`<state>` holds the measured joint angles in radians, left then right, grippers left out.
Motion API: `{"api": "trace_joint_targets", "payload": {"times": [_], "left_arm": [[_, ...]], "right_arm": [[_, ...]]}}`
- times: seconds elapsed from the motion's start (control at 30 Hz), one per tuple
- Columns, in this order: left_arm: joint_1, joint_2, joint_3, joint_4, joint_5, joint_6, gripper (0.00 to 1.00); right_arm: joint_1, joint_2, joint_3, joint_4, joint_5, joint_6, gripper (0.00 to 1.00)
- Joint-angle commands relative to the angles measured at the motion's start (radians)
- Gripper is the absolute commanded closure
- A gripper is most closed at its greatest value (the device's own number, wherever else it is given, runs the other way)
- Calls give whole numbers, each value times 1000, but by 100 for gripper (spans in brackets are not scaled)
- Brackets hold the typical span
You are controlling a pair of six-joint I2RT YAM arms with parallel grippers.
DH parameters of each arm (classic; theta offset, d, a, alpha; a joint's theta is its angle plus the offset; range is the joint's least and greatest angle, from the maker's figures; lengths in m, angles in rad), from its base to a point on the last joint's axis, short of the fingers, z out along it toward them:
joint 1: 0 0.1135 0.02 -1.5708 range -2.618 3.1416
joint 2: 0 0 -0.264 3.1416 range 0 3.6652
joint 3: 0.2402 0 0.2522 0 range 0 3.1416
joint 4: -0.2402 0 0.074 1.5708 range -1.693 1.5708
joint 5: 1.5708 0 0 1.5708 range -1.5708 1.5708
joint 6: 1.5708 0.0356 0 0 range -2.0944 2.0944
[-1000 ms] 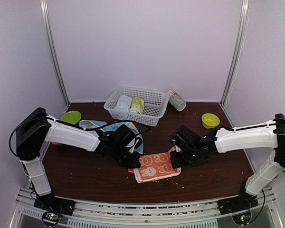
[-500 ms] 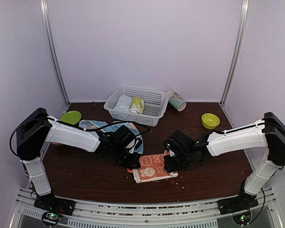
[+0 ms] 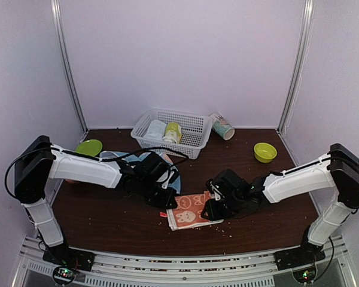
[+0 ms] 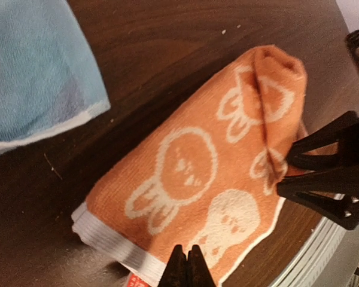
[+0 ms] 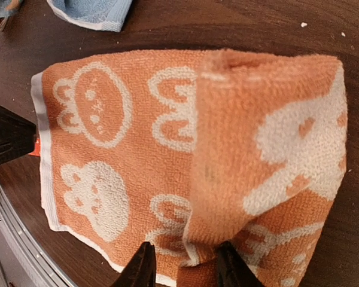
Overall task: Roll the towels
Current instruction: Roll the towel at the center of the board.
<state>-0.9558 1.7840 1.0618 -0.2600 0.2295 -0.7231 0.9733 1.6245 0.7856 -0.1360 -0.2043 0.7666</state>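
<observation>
The peach-orange towel (image 3: 190,213) with white cartoon prints lies on the dark table near the front edge. Its right end is folded over into a loose roll (image 5: 269,137). My left gripper (image 4: 186,258) is shut, its tips lifting just above the towel's left border with nothing between them. My right gripper (image 5: 182,263) is open, its fingers standing either side of the folded end's near edge. In the top view the left gripper (image 3: 167,201) and right gripper (image 3: 210,210) flank the towel. The light blue towel (image 3: 117,157) lies spread behind the left arm, partly hidden by it.
A white basket (image 3: 194,122) at the back holds a pale rolled towel (image 3: 155,128) and a yellow-green one (image 3: 172,131). A cup (image 3: 222,127) lies beside it. A green bowl (image 3: 89,147) sits back left, a yellow-green bowl (image 3: 265,151) back right.
My right gripper has moved left across the orange towel, carrying its right end over into a fold, and its jaws have opened. The left gripper stays shut at the left edge.
</observation>
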Motion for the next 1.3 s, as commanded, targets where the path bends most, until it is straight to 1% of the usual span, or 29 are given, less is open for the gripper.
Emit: {"api": "trace_joint_targets", "payload": {"times": [0.0,0.1,0.27,0.6,0.8,1.03,1.27], "left_arm": [[-4,-57,101,3,29,19,100],[-4,-29,168,11,42,24,100],[-4,68,278,33,87,29,100],[-4,235,418,62,163,34,100],[-5,281,448,77,193,32,100],[-4,310,449,125,222,6,100],[-4,372,461,142,242,-4,100]], "right_arm": [[-11,0,-54,35,-19,3,63],[-11,-9,-65,49,-19,-1,63],[-11,-23,-86,71,-19,-9,62],[-14,-32,-105,82,-10,-15,61],[-14,-34,-107,85,-9,-16,61],[-14,-33,-107,86,-10,-21,61],[-14,-35,-110,91,-12,-26,61]]}}
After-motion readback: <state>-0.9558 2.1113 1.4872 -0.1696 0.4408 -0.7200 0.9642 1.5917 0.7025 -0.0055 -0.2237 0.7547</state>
